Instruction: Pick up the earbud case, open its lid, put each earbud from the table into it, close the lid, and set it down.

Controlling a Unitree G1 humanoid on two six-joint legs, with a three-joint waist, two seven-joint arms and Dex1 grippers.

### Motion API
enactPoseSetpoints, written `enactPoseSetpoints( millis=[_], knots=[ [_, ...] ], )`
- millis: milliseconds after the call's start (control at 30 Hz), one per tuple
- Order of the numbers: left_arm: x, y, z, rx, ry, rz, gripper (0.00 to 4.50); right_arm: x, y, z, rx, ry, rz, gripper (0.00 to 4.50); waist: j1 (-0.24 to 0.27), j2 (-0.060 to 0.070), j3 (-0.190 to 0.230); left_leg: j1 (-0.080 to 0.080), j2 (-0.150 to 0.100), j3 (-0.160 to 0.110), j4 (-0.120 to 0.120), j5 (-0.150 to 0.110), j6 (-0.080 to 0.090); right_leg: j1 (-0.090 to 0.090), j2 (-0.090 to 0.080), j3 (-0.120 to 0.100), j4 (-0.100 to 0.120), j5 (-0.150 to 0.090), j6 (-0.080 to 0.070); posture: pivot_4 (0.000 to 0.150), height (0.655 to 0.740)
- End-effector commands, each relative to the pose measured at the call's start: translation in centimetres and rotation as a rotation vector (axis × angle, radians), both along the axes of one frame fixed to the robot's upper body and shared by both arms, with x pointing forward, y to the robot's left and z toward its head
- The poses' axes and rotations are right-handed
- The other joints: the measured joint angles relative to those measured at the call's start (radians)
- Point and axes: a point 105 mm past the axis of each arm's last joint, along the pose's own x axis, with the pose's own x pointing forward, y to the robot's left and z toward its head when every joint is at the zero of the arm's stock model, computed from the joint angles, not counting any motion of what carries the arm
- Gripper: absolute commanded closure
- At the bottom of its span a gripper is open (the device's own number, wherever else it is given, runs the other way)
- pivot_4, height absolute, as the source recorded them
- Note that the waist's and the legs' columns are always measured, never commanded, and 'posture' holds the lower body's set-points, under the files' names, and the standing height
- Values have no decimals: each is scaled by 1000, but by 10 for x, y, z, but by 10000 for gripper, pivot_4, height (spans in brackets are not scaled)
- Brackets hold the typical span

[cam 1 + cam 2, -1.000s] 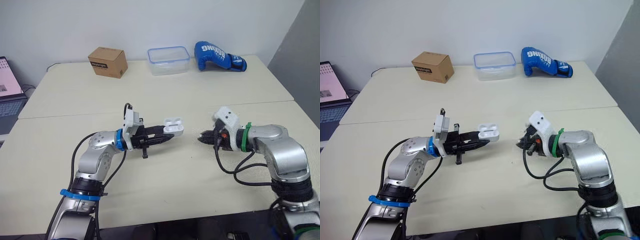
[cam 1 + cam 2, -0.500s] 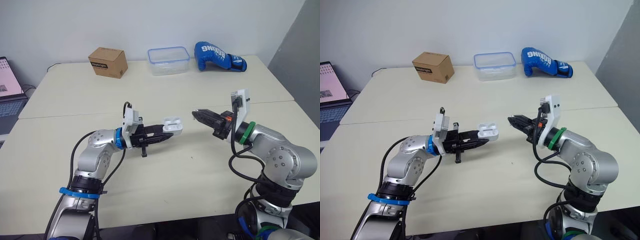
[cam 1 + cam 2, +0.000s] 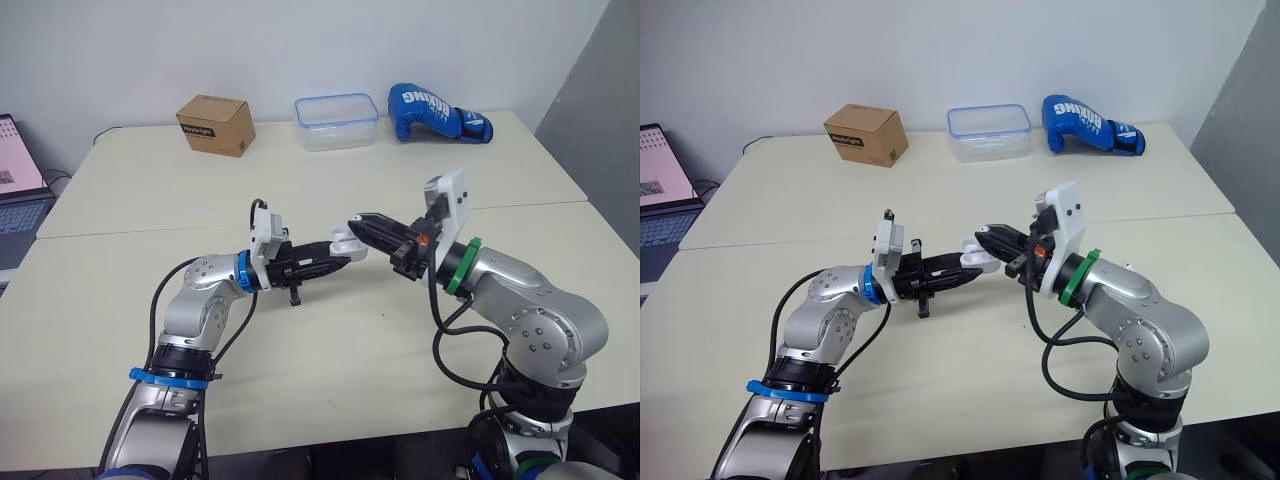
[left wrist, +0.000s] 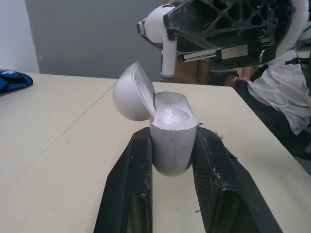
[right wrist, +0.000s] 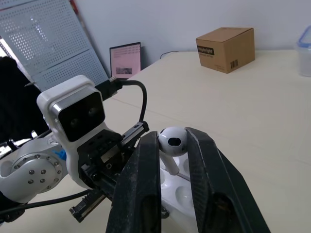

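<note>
Squeezing a small white earbud (image 5: 171,141) between its two black fingers, the right gripper (image 3: 362,222) is clamped on it, with the stem pointing down. A second ago that gripper was low by the table and well away from the case. Now it has swung up and across. So the earbud has been picked up, and I think the next thing is to drop it in.

Just under the earbud is the little white round-edged earbud case (image 4: 171,141). Its round lid (image 4: 132,92) is tipped back, so it is open. The earbud hangs just above the hole and is not touching it yet. I cannot tell if the other earbud is already inside.

The left gripper (image 3: 338,258) is clamped on the sides of the case and holds it up off the pale table (image 3: 330,180).

Far back on the table are a brown cardboard box (image 3: 214,124), a clear plastic tub (image 3: 337,120) and a blue boxing glove (image 3: 437,112).
</note>
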Motion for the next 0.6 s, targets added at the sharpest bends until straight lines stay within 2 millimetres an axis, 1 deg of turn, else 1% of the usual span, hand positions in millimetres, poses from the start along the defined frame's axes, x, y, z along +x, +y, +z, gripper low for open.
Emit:
enactPoseSetpoints(
  millis=[33, 267, 600],
  knots=[
    [1, 0, 13, -19, -53, 5, 37540, -7, 6, 6, 12, -46, 26, 41015, 0, 0, 0, 0, 0, 0, 0, 0, 0, 0, 0, 0, 0, 0, 0, 1500, 7307],
    [0, 0, 16, -30, -50, 2, 37540, -6, 10, -1, -8, -31, 17, 41015, 0, 0, 0, 0, 0, 0, 0, 0, 0, 0, 0, 0, 0, 0, 0, 1500, 7307],
    [-4, -4, 24, -54, -48, -8, 37540, -1, 16, 0, -9, -33, -8, 41015, 0, 0, 0, 0, 0, 0, 0, 0, 0, 0, 0, 0, 0, 0, 0, 1500, 7307]
  ],
)
